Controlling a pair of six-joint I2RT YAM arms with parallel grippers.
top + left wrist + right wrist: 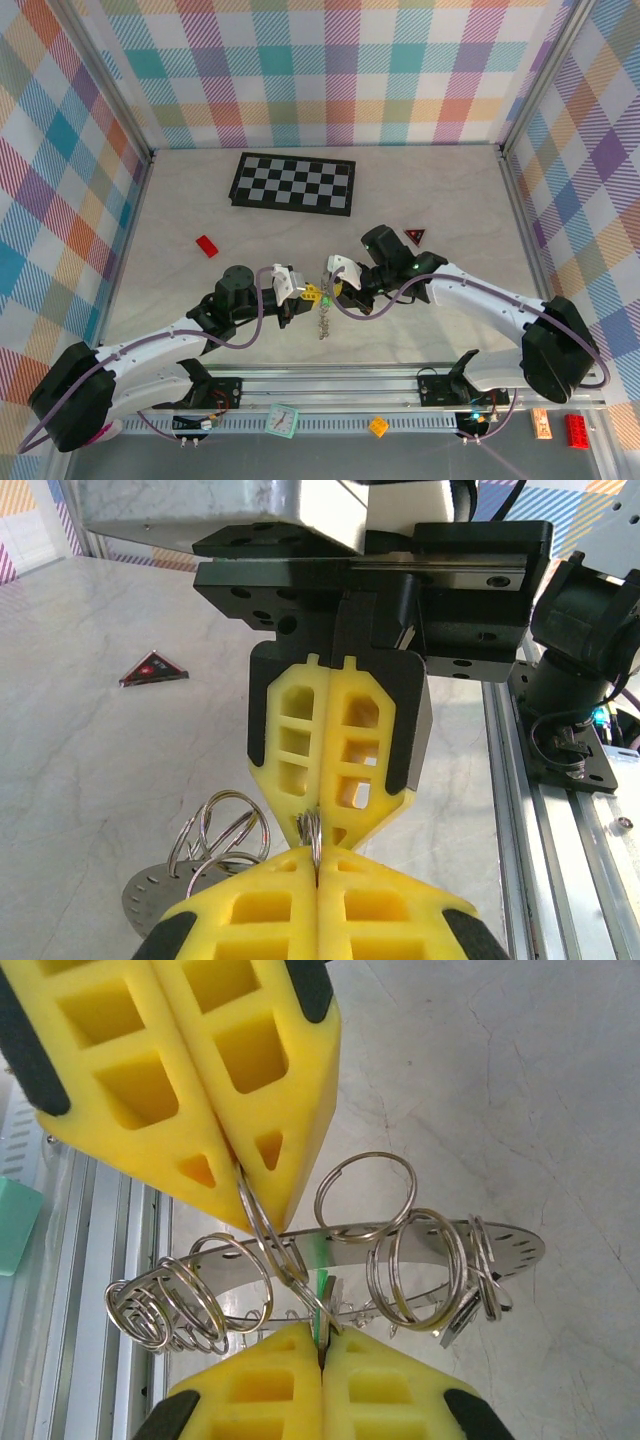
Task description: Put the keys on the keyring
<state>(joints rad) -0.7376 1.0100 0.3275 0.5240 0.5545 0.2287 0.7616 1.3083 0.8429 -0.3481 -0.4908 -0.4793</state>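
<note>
1. Your left claw (318, 872) is clamped shut on one wire loop of the keyring (505, 1243).
2. Your right claw (322, 1338) meets it tip to tip, pinching the green key (318, 1256) at the ring's rim.
3. The keyring hangs between both claws, over the table (420, 200), near its front edge.

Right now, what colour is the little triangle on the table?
Red with a dark edge. The triangle shows best in the left wrist view.
</note>
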